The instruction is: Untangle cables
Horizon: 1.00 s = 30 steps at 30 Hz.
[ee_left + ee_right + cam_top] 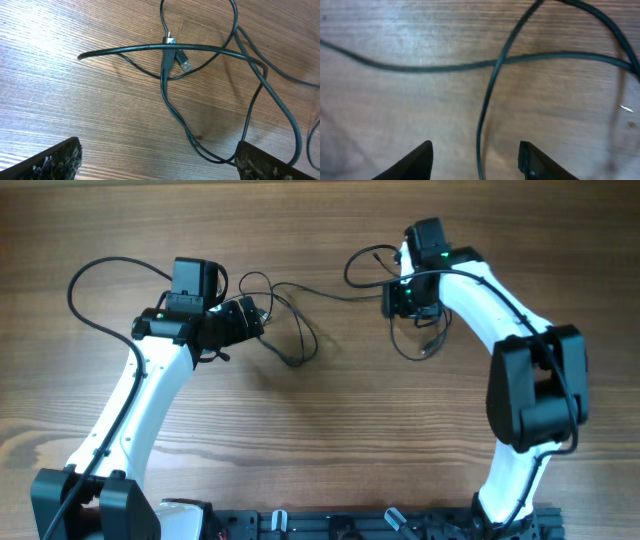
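Brown wood-grain table [320, 440], flat top. White jointed left arm [150, 395] and white jointed right arm [497, 305], one to each side. Black two-finger left gripper [159, 150]: jaws spread wide, holding nothing. Black two-finger right gripper [475, 146]: jaws parted, one strand lying loose between them, unpinched. Thin black flexible cables [140, 48]: crossed loops on the table between both grippers. Small metal-tipped USB plug [185, 64] among the crossings.

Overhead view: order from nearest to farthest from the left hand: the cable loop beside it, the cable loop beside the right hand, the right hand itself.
1. Nearer cable loop, lying just off the left hand.
2. Farther cable loop, past mid-table.
3. Right hand, just beyond that loop, farthest.
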Each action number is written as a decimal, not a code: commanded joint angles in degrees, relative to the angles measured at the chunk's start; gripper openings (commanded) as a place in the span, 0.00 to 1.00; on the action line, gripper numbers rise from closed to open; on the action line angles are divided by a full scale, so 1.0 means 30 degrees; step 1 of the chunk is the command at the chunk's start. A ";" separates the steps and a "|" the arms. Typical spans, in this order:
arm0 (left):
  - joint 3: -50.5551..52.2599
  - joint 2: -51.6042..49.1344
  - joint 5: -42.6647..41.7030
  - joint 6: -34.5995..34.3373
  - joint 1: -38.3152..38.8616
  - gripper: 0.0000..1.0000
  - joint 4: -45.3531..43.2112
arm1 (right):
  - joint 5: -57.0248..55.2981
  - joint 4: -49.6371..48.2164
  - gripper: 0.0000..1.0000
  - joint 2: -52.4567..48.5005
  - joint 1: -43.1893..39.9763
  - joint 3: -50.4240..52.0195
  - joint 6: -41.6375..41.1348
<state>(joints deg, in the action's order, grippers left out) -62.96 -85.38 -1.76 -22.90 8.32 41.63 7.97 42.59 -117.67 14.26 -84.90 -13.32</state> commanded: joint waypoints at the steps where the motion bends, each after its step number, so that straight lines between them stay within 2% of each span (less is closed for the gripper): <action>1: -0.0015 0.0350 0.0335 -0.0240 0.0036 1.00 0.0022 | -0.1989 -0.0488 0.57 -0.0845 0.0452 0.0095 -0.2076; 3: -0.0015 0.0350 0.0328 -0.0240 0.0036 1.00 0.0022 | -0.2397 -0.0845 0.56 -0.0962 0.0568 0.0095 -0.2572; 8: -0.0015 0.0350 0.0328 -0.0240 0.0036 1.00 0.0095 | -0.2288 -0.1945 0.39 -0.0969 0.0678 0.0095 -0.2616; 10: -0.0015 0.0350 0.0328 -0.0240 0.0036 1.00 0.0109 | -0.2331 -0.2106 0.36 -0.1005 0.0692 0.0095 -0.2616; 21: -0.0015 0.0350 0.0328 -0.0240 0.0036 1.00 0.0291 | -0.2310 -0.2470 0.34 -0.1902 0.0692 0.0095 -0.3118; 23: -0.0015 0.0350 0.0328 -0.0240 0.0036 1.00 0.0291 | -0.2288 -0.2484 0.24 -0.1902 0.0692 0.0095 -0.3126; 24: -0.0015 0.0350 0.0328 -0.0240 0.0036 1.00 0.0291 | -0.2135 -0.2477 0.12 -0.1902 0.0692 0.0095 -0.3133; 25: -0.0015 0.0350 0.0328 -0.0240 0.0036 1.00 0.0299 | -0.1916 -0.2470 0.04 -0.1894 0.0692 0.0087 -0.3118; 30: -0.0015 0.0350 0.0328 -0.0233 0.0036 1.00 0.0291 | -0.0452 -0.2142 0.04 -0.1304 0.0459 -0.0131 -0.3075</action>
<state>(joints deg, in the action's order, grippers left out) -62.96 -85.38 -1.52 -23.05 8.32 42.48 2.98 35.40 -122.17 15.99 -84.84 -22.48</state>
